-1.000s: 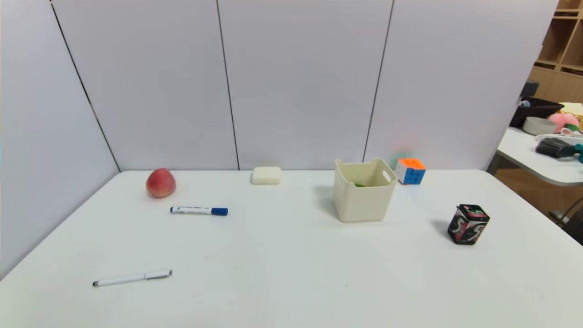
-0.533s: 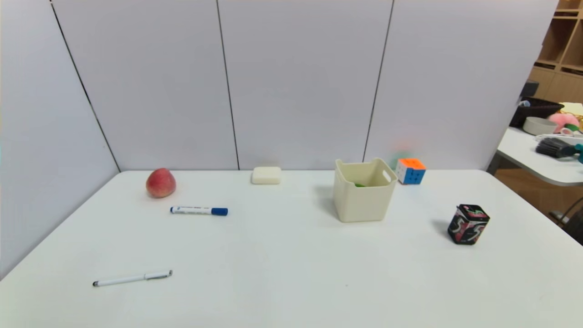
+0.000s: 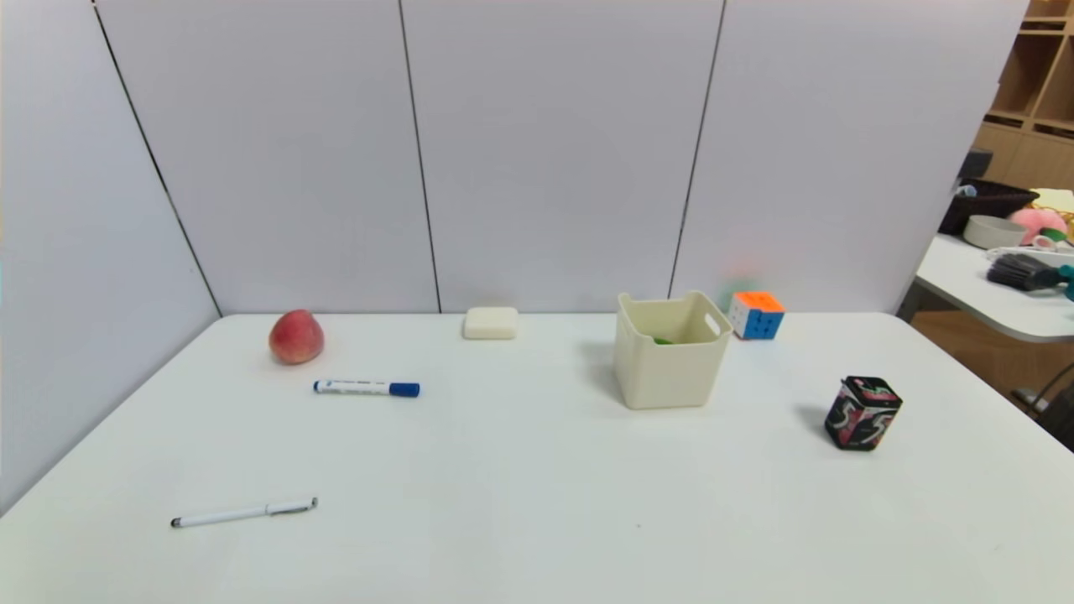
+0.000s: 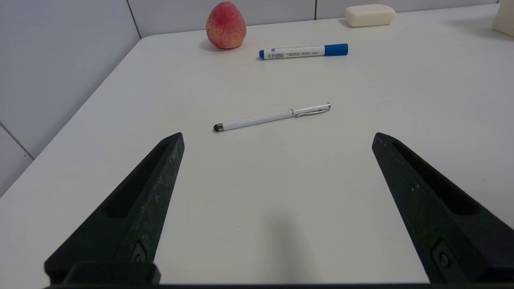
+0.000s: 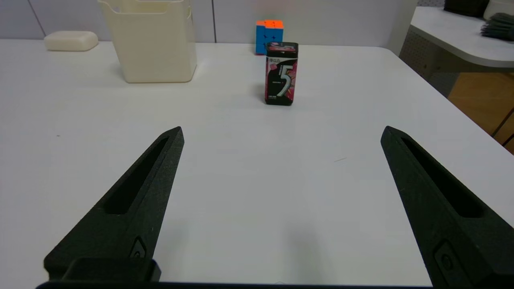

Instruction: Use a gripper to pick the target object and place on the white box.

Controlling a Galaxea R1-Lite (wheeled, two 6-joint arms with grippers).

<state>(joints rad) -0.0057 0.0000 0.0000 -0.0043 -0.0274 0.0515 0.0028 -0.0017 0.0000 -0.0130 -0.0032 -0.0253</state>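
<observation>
Showing green inside the cream box [image 3: 671,375], fruit [image 3: 663,341]; both hands [image 4: 278,136] wide, empty.

2 end effectors, left [image 4: 278,138] and right [image 5: 282,132]; both open, empty.

Blue-capped white marker [image 3: 367,388]

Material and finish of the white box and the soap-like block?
White box: looks like moulded plastic, satin; thin even walls, rounded rim, handle cut-out.
Soap-like block: probably soap, smooth with a soft sheen and rounded edges; plastic not ruled out.
</observation>
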